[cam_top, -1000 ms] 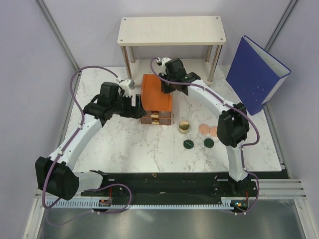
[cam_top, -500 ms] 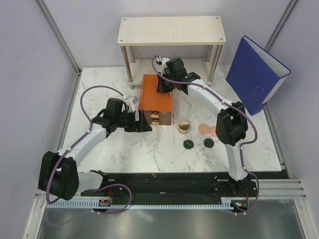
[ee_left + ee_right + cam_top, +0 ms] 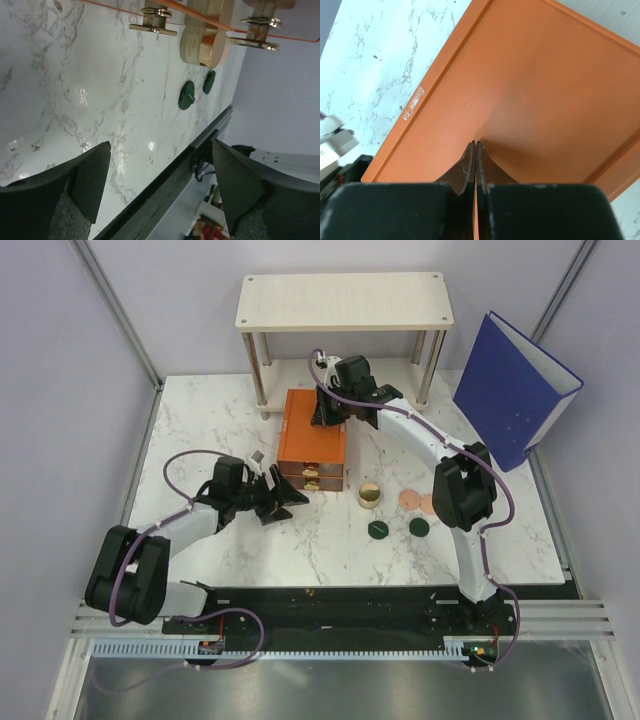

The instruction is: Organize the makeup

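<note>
The makeup sits in a loose cluster on the marble tabletop (image 3: 220, 430), right of the orange box (image 3: 312, 438). One round gold compact (image 3: 369, 496) stands just beside the box's front corner, cream-sided with a shiny gold band in the left wrist view. Past it lie two peach-pink discs (image 3: 409, 499), flat and nearly touching. Nearer the arms are two dark green discs (image 3: 378, 530), flat and a little apart. That's five pieces, all out in the open.

The left hand (image 3: 285, 502) hangs low in front of the box, released, fingers (image 3: 90, 175) spread wide, facing two gold drawer handles (image 3: 152, 27). The right hand (image 3: 322, 418) is clenched, its fingertips pressed together on the box's orange top and gripping nothing. Behind are one pale shelf (image 3: 345, 300) and one blue binder (image 3: 510, 390).
</note>
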